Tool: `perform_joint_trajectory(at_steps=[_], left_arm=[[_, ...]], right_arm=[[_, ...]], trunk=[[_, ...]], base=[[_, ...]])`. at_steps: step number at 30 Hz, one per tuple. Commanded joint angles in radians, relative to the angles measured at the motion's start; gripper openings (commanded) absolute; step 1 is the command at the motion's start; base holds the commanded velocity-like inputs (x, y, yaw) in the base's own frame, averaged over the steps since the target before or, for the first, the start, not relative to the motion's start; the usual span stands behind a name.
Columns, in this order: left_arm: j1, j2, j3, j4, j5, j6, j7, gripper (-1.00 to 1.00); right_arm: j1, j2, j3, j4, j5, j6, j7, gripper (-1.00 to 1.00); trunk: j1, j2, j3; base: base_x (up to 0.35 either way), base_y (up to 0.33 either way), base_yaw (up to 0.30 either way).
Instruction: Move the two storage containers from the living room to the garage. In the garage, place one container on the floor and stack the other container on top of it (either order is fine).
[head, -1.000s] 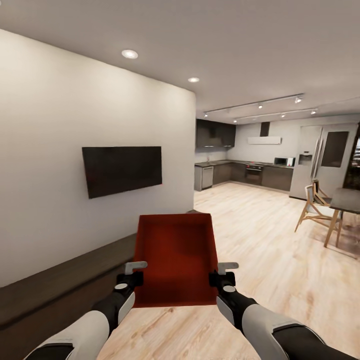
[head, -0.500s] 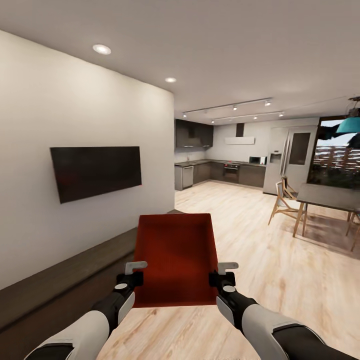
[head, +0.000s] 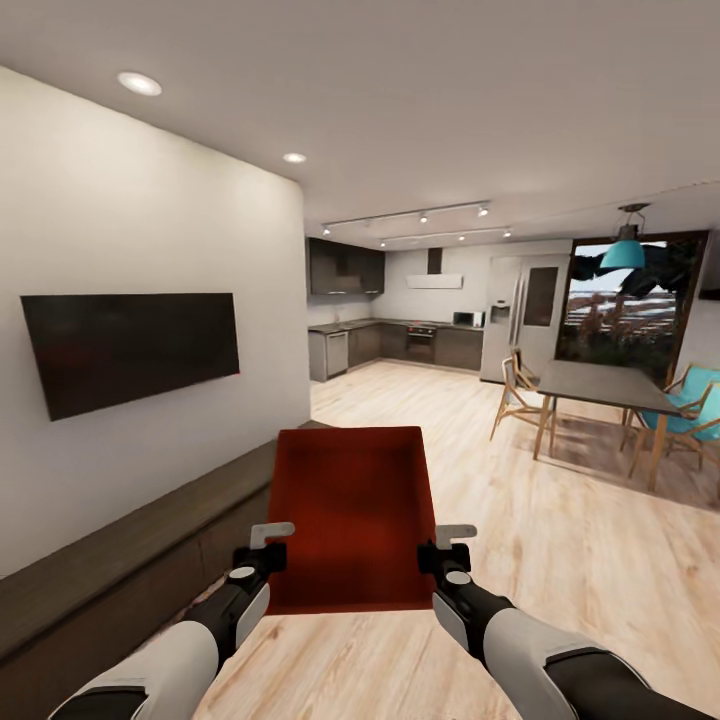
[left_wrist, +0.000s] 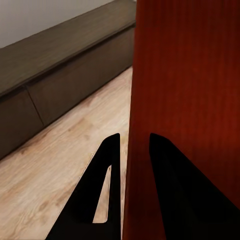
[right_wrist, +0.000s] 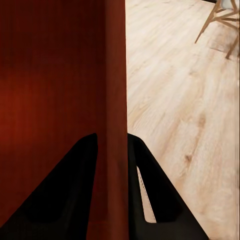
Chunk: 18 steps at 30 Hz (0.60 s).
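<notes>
Head camera looks forward over both arms toward the kitchen; each wrist camera sits close along its claw, all sharing the bin (head: 350, 515) and floor (head: 560, 560).

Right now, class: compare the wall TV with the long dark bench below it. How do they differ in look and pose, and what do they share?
The TV hangs flat on the white wall, clear of the floor; the bench sits low on the wood-plank floor. The TV is a black panel facing into the room; the bench is a dark brown box with a flat top facing up. The bench runs farther along the wall than the TV. Both are dark, rectangular, and set against the same wall.
</notes>
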Motion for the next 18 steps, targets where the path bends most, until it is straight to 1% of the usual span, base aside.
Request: perform_joint_trajectory(at_steps=[1, 18], left_arm=[[0.0, 0.005, 0.015, 0.005, -0.001, -0.004, 0.013, -1.0], [0.0, 0.005, 0.015, 0.004, -0.001, -0.003, 0.013, -1.0]], right_arm=[[-0.001, 0.0, -0.02, -0.002, 0.003, -0.024, -0.013, -1.0], [-0.001, 0.0, -0.02, -0.002, 0.003, -0.024, -0.013, -1.0]], trunk=[[0.0, -0.001, 0.0], [0.0, -0.001, 0.0]], base=[[0.0, 0.0, -0.283], [0.0, 0.0, -0.283]])
